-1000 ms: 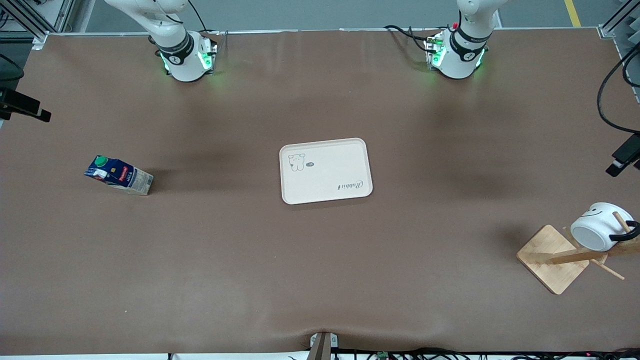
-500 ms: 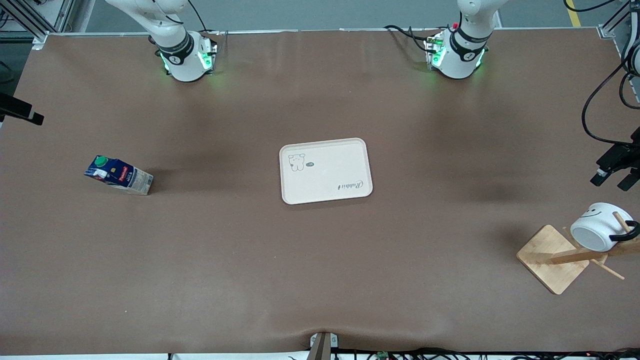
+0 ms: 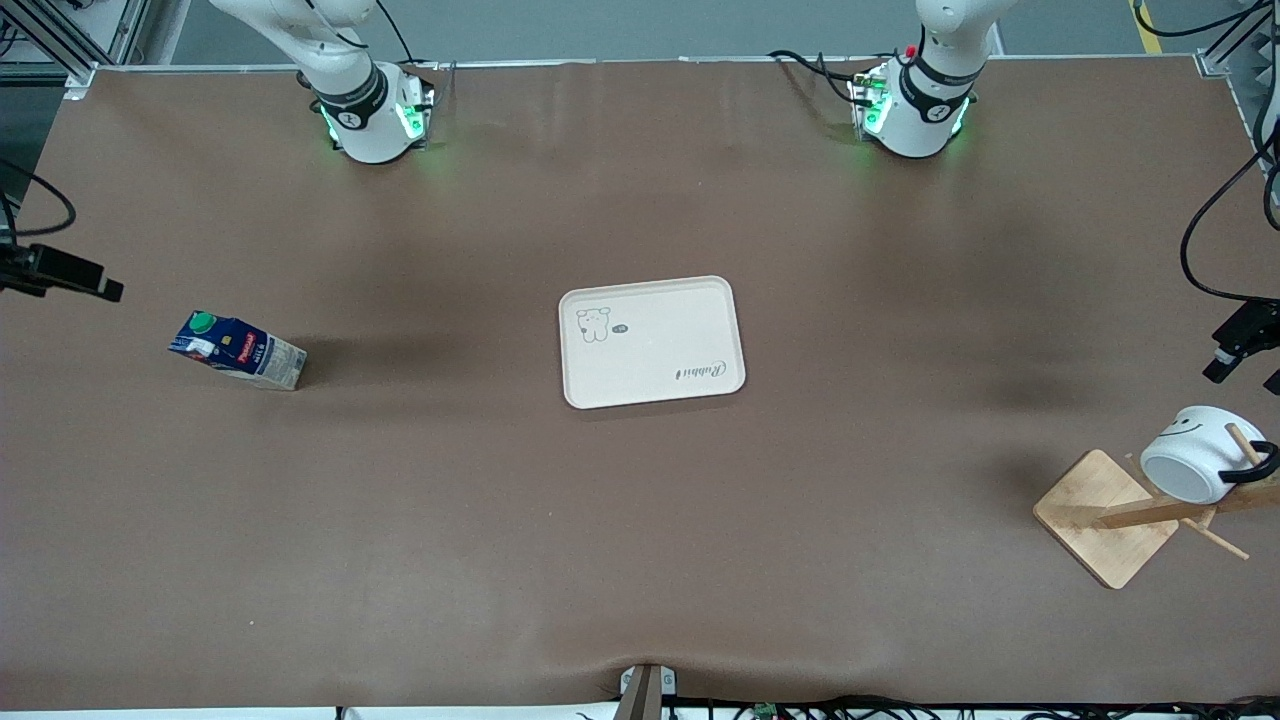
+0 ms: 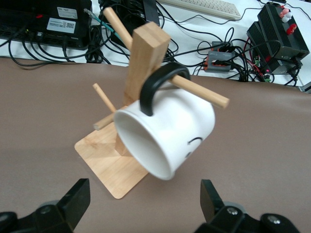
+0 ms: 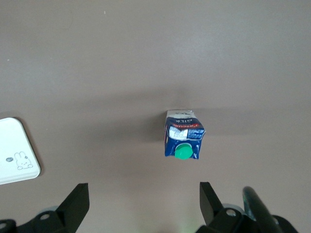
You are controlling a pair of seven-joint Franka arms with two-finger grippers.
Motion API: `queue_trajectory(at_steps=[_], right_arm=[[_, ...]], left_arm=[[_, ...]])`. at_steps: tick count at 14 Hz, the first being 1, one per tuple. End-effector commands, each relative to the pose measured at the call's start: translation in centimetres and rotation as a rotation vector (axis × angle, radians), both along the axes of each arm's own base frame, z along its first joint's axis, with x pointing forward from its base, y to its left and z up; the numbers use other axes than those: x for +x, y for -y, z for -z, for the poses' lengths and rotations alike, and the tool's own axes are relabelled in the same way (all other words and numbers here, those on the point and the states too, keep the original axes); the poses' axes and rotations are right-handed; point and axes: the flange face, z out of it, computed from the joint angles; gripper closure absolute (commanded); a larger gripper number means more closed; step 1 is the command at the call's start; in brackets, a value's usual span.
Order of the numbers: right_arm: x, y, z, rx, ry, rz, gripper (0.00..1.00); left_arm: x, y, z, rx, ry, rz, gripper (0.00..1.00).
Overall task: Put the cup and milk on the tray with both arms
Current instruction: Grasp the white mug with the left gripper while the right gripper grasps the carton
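In the front view, the left gripper [image 3: 1243, 355] sat at the right edge above the cup [image 3: 1195, 453], lower than before; the cup hung on the rack [image 3: 1105, 515]. The right gripper [image 3: 70, 274] had dropped at the left edge, above the milk [image 3: 237, 350]. The tray [image 3: 651, 341] lay centre. In the wrist views both grippers [image 4: 146, 204] [image 5: 144, 206] were spread, empty.

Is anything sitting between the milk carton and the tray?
No. The front view shows only bare brown table between the milk carton and the tray.
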Motion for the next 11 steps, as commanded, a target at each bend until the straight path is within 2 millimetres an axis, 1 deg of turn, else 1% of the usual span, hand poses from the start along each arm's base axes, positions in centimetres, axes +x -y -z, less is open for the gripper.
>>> queue_trajectory(at_steps=[1, 2, 3, 4, 5, 6, 7, 9, 10, 11], right_arm=[[1.7, 1.3, 3.0, 0.008, -0.031, -0.015, 0.00], [1.8, 1.7, 3.5, 0.016, -0.033, -0.041, 0.00], [1.6, 2.7, 4.1, 0.031, -0.042, -0.028, 0.00], [1.5, 3.0, 4.4, 0.033, -0.051, -0.028, 0.00], [1.4, 2.9, 5.4, 0.032, -0.066, -0.031, 0.00], [1.2, 3.0, 6.1, 0.031, -0.071, -0.026, 0.00], [1.1, 2.9, 6.7, 0.031, -0.073, -0.026, 0.00], [0.5, 2.7, 7.8, 0.036, -0.096, -0.018, 0.00], [0.4, 2.4, 8.1, 0.037, -0.100, -0.021, 0.00], [0.2, 2.3, 8.3, 0.037, -0.101, -0.022, 0.00]], left_arm=[[1.2, 0.1, -0.2, -0.026, 0.042, 0.000, 0.00], [1.5, 0.4, 0.6, -0.057, 0.041, -0.010, 0.00], [1.7, 0.9, 0.7, -0.066, 0.043, -0.006, 0.00], [2.2, 1.9, 0.9, -0.071, 0.042, 0.013, 0.00], [2.5, 2.7, 1.1, -0.077, 0.039, 0.025, 0.00], [2.6, 2.8, 1.4, -0.079, 0.034, 0.029, 0.04], [2.9, 3.6, 1.6, -0.083, 0.033, 0.042, 0.10], [3.7, 4.6, 1.0, -0.082, 0.045, 0.063, 0.28], [4.0, 4.9, 0.8, -0.082, 0.049, 0.069, 0.41], [4.2, 4.9, 1.2, -0.085, 0.045, 0.071, 0.59]])
